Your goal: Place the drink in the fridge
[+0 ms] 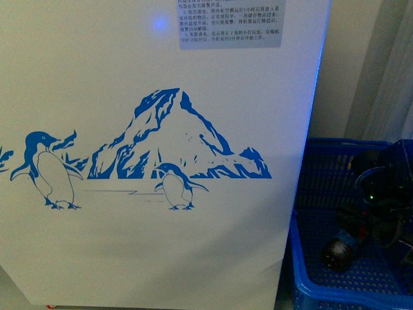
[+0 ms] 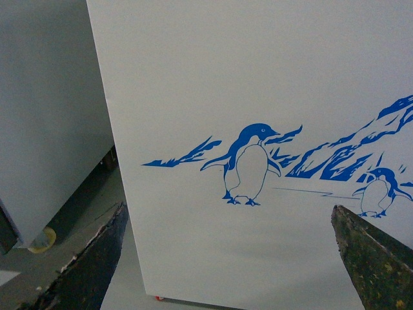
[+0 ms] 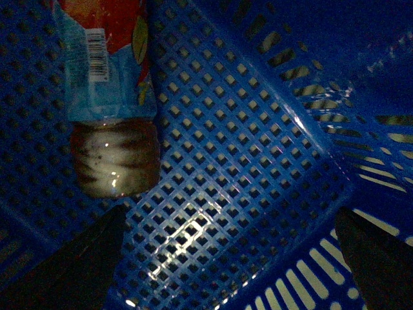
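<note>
My right gripper (image 3: 229,265) spread, empty; blue-labelled red plastic drink bottle (image 3: 110,84) lies ahead, off-centre toward one finger. Centre over it before closing.

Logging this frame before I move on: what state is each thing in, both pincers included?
drink: lying in the blue basket, not gripped, cap out of view.
blue basket: beside the fridge, holding the drink.
fridge: only its front wall shows; lid out of view, so open or shut cannot be told.
left pincer: open, empty, facing the fridge wall.
right pincer: open, empty, down inside the blue basket by the drink.
</note>
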### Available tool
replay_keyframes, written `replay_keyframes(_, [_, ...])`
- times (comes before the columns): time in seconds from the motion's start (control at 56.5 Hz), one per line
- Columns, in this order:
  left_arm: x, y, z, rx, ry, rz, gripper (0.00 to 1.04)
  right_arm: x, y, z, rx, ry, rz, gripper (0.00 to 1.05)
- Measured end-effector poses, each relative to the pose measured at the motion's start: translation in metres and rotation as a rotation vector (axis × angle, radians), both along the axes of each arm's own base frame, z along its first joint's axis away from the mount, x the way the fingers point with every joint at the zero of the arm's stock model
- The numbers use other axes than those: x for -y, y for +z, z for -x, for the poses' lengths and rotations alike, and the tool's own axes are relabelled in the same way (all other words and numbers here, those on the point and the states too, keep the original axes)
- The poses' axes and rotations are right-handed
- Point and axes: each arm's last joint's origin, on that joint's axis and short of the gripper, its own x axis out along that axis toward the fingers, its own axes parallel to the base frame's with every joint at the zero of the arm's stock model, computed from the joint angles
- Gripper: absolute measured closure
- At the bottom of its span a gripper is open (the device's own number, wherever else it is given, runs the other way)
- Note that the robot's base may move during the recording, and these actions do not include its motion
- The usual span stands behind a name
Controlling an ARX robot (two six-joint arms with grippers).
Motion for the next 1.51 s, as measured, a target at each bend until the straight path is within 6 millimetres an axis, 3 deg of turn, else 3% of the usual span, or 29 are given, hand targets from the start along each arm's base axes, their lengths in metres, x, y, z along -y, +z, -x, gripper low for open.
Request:
replay_keyframes(0.266, [0.000,0.000,0.000,0.000,0.000,0.000,0.08,0.005,-0.042,-0.028,-0.065,-0.004,-0.019,0.08])
replay_keyframes(0.496, [0.000,0.000,0.000,0.000,0.000,0.000,0.08,0.001,-0.060,-0.030,-0.103,0.007,-0.033,0.08])
replay_keyframes(0.868, [0.000,0.000,0.000,0.000,0.000,0.000,0.08,0.002,-0.070,-0.039,-0.015,0.054,-0.022,0.08])
replay_keyframes(1.169, [0.000,0.000,0.000,0.000,0.000,0.000,0.08,-0.006,-0.077,-0.038,0.008,0.062,-0.115,0.08])
replay_keyframes(1.399, [0.000,0.000,0.000,0.000,0.000,0.000,0.08,-0.013,-0.073,-0.039,0.021,0.034,-0.210,0.08])
replay_keyframes(1.506, [0.000,0.000,0.000,0.000,0.000,0.000,0.08,-0.014,-0.062,-0.044,0.050,0.019,-0.245,0.08])
